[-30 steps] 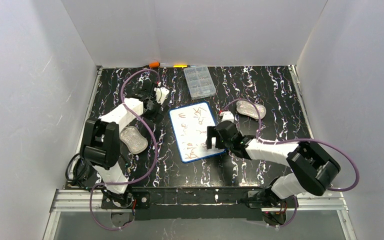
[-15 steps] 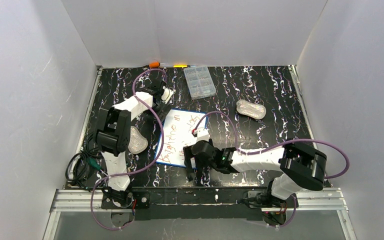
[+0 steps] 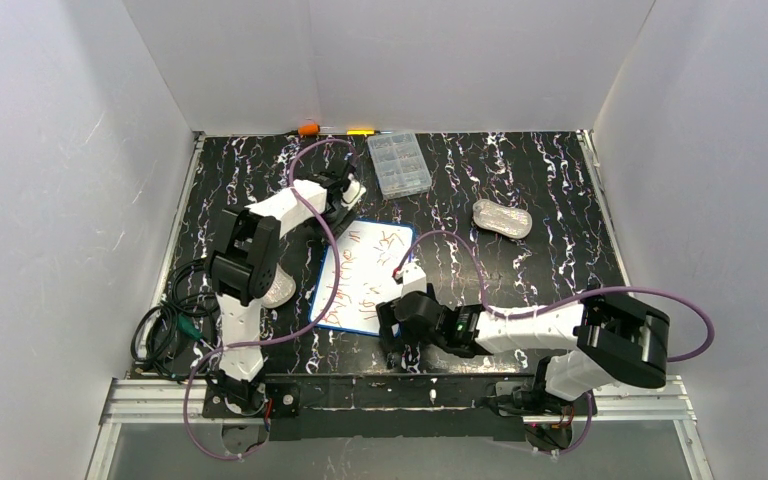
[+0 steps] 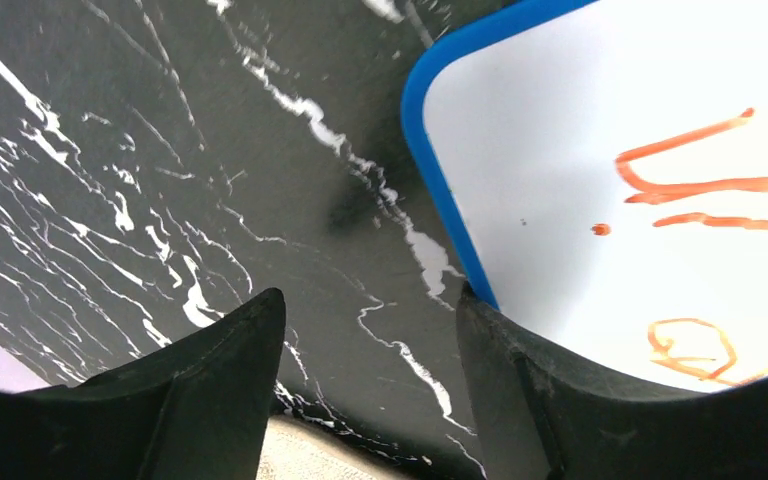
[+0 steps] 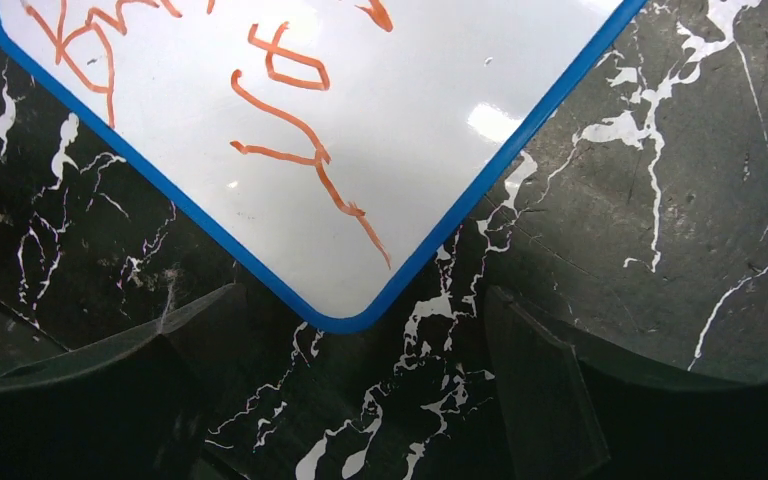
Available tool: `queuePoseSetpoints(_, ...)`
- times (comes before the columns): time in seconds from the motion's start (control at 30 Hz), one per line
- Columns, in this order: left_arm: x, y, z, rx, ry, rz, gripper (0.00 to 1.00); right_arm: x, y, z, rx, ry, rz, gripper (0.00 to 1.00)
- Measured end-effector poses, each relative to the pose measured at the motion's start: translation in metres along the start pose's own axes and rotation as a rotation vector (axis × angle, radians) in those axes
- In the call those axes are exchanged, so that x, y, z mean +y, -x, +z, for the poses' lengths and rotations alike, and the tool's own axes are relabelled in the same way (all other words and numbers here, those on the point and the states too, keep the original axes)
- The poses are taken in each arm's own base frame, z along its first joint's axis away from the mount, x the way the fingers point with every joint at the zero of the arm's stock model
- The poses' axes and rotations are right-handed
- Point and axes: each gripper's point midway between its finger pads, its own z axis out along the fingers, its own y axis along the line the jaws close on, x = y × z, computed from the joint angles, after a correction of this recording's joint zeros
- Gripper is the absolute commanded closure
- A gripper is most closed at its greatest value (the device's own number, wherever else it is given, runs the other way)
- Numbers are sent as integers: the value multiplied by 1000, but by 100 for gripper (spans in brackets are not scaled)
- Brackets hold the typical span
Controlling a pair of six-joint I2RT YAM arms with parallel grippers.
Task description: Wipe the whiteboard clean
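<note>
The whiteboard (image 3: pixel 360 275) lies tilted on the black marbled table, with reddish-brown writing all over it. My left gripper (image 3: pixel 345 203) is open at the board's far corner. In the left wrist view (image 4: pixel 368 300) its right finger (image 4: pixel 520 380) rests against the blue rim (image 4: pixel 430 160), and the left finger is over bare table. My right gripper (image 3: pixel 393 335) is open at the board's near corner. In the right wrist view (image 5: pixel 360 300) that rounded corner (image 5: pixel 345 318) lies between the spread fingers. Both grippers are empty.
A grey eraser pad (image 3: pixel 502 218) lies at the right. A second grey pad (image 3: pixel 278 290) lies left of the board, partly under my left arm. A clear compartment box (image 3: pixel 398 163) stands at the back. An orange object (image 3: pixel 308 128) and a yellow one (image 3: pixel 362 131) lie by the back wall.
The whiteboard has slid left and turned. My right gripper has swung from the board's right edge to its near corner. My left gripper has moved right to the far corner.
</note>
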Motion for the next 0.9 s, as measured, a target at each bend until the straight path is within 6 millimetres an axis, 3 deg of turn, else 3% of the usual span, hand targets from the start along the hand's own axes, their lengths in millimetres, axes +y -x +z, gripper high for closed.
queuePoseSetpoints(0.23, -34, 23, -5, -17, -110, 6, 37, 15, -7, 2, -25, 18, -67, 4)
queuePoseSetpoints(0.5, -64, 34, -12, -48, -261, 16, 38, 53, -8, 19, -68, 31, -155, 4)
queuePoseSetpoints(0.57, -71, 44, -19, -80, -310, 4, 39, 64, -7, 23, -73, 41, -170, 4)
queuePoseSetpoints(0.7, -103, 48, -37, -86, -427, 30, 41, 86, 4, 36, -84, 65, -183, 2)
queuePoseSetpoints(0.8, -117, 46, -46, -80, -471, 45, 37, 80, 5, 34, -61, 57, -201, 1)
queuePoseSetpoints(0.9, -103, 45, -54, -89, -492, -8, 33, 59, 11, 21, -17, 25, -216, 1)
